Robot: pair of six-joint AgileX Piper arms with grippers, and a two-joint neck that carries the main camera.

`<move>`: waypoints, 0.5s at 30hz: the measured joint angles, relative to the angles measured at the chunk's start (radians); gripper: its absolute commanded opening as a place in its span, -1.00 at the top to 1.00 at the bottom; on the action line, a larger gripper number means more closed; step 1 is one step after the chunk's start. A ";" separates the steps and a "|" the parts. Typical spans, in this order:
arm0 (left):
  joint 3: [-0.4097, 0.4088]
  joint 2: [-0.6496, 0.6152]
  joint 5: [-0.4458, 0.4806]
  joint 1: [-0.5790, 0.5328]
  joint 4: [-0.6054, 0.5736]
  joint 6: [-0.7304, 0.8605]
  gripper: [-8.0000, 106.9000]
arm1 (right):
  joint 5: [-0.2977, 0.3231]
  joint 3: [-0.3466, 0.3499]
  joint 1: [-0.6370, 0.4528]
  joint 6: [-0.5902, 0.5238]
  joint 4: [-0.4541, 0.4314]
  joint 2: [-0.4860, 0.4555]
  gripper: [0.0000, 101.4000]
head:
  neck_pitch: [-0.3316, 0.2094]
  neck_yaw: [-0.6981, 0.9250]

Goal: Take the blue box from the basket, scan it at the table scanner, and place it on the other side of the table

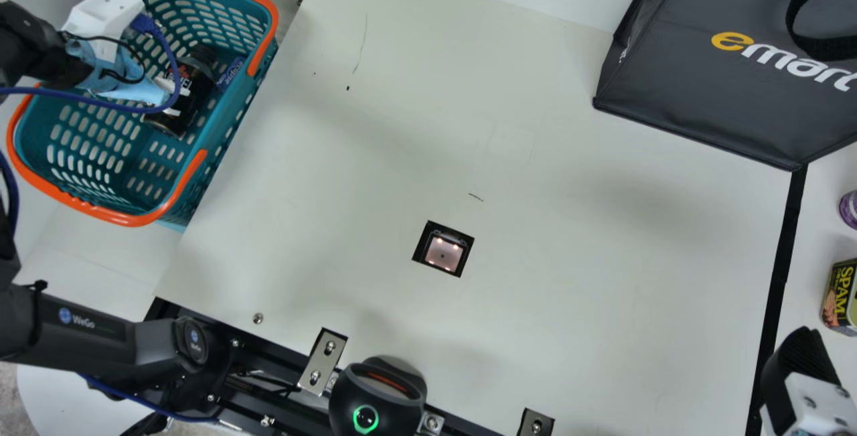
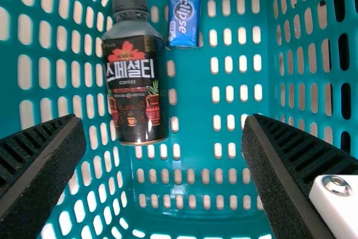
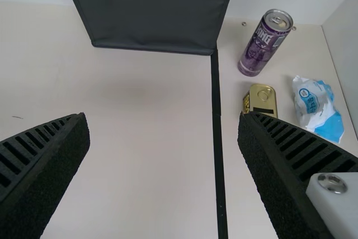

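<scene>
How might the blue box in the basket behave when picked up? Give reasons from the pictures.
The blue box would probably keep its shape, since its edges look straight. Its flat face makes rolling unlikely. It is much smaller than the dark bottle, so it is probably light.

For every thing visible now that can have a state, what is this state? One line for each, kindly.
Left end effector: open, empty, over the basket
Right end effector: open, empty
Blue box: lying in the basket, not gripped
Bottle: lying down, cap on
Basket: upright
Table scanner: lit
Purple can: standing
Tin: standing
Blue-and-white packet: lying, crumpled
</scene>
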 measured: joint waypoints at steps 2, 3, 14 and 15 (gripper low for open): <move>0.007 0.008 -0.012 -0.002 -0.005 0.013 -0.71 | 0.000 0.000 0.000 0.000 0.000 0.000 -0.87 | 0.000 -0.002; 0.009 0.014 -0.016 -0.002 -0.007 0.022 -0.71 | 0.000 0.000 0.000 0.000 0.000 0.000 -0.87 | -0.002 0.000; 0.011 0.094 -0.109 -0.026 -0.028 0.095 -0.71 | -0.001 0.000 0.000 0.000 0.000 0.000 -0.87 | 0.000 0.000; 0.006 0.105 -0.119 -0.029 -0.028 0.097 -0.71 | -0.001 0.000 0.000 0.000 0.000 0.000 -0.87 | 0.000 -0.002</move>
